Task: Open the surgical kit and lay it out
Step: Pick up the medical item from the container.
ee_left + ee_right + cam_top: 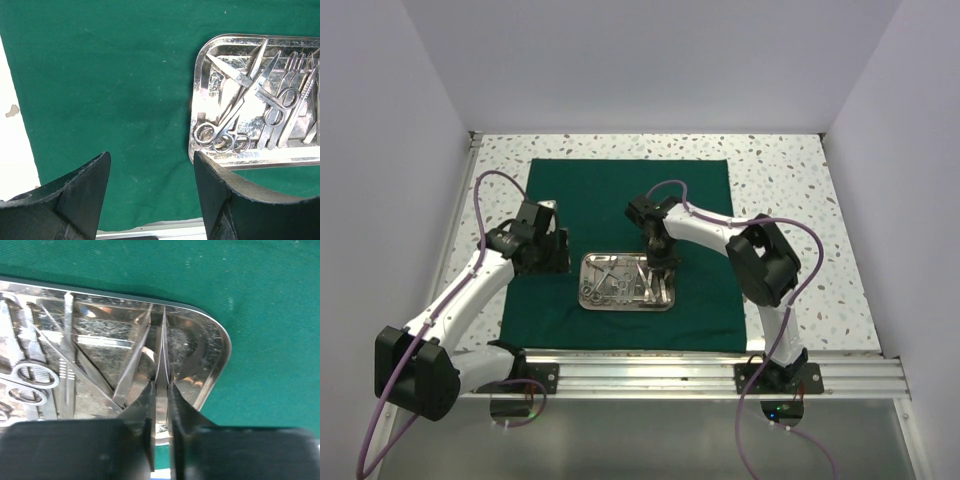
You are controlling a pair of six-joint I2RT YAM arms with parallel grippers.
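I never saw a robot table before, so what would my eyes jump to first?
First you'd see the shiny steel tray full of silver instruments, sitting in the middle of the big green cloth. Near the tray's right end, the right gripper has its fingers pinched on one slim silver tool. The left gripper hangs open over the cloth beside the tray.

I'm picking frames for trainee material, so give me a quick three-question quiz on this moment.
1. True or false: the green cloth lies spread out under the steel tray.
2. Which gripper reaches into the tray? A) left B) right
3. Fill in: the left gripper hovers over the cloth with its fingers ____.
Key: 1 true. 2 B: the right gripper pinches a slim silver instrument. 3 open.
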